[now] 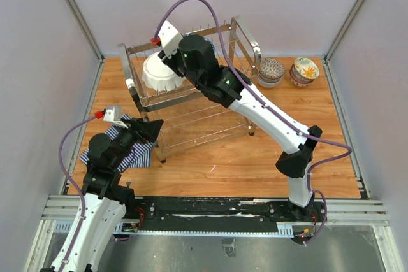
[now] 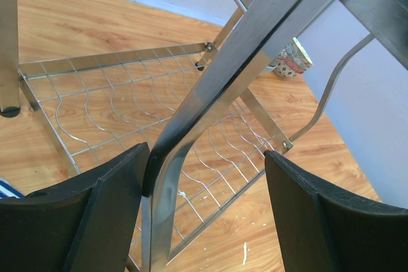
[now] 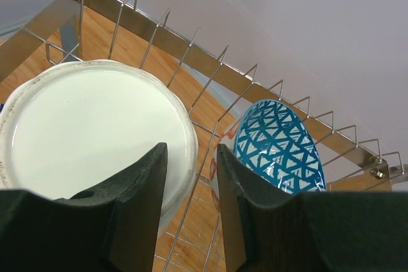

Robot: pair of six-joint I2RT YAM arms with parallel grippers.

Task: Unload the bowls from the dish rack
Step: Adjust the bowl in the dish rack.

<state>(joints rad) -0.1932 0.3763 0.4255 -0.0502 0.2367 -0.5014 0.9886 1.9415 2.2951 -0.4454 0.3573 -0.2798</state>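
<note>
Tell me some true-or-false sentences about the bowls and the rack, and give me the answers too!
1. A big white bowl sits in the dish rack. True.
2. The blue-patterned bowl lies on the table, away from the rack. False: it stands among the rack's prongs, next to the white bowl.
3. Some other bowls stand on the table beside the rack. True.
4. The left gripper is holding the striped cloth. False: its open fingers sit either side of a metal bar of the rack, and the cloth lies under the arm.
</note>
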